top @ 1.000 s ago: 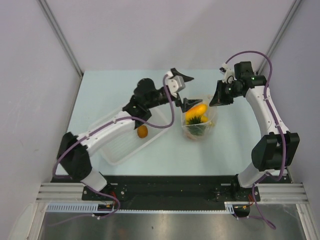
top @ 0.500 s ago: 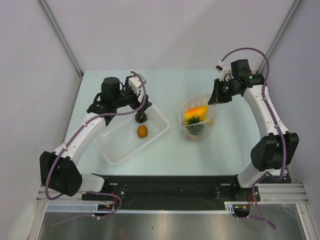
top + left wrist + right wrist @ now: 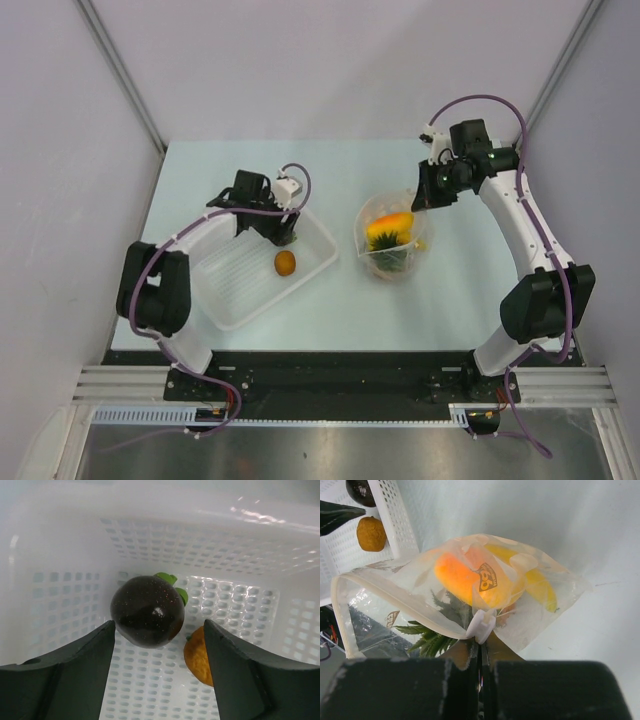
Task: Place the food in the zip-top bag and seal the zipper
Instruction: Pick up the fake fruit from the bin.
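Zip-top bag of clear, soft plastic stood mouth-up on the pale blue bench, right of centre. It held a smooth orange piece of food, spiky green leaves and a smooth, curved yellow banana. A small printed badge showed on the crinkled film over the orange piece.

The right end effector was clamped tight on the film of the zip-top bag at the rim nearest that arm, just below a small white plastic slider. The zipper, a thin cream strip, ran around the gaping mouth and was unsealed, its two sides bowed well apart.

To the left, a white perforated plastic basket sat at an angle on the bench, close beside the bag, its walls and floor pierced by a regular grid of small square holes. Inside it the left end effector hung with its jaws spread. Its two dark, matte, wedge-shaped fingers flanked a glossy dark brown round fruit, which was speckled and topped by a small green leaf. Whether either finger touched the fruit could not be told from the wrist view.

A rough-skinned orange piece, rounded and smaller than the dark fruit, lay just beside it on the basket floor, close to the right-hand finger. Both pieces were in the half of the basket nearer the bag.
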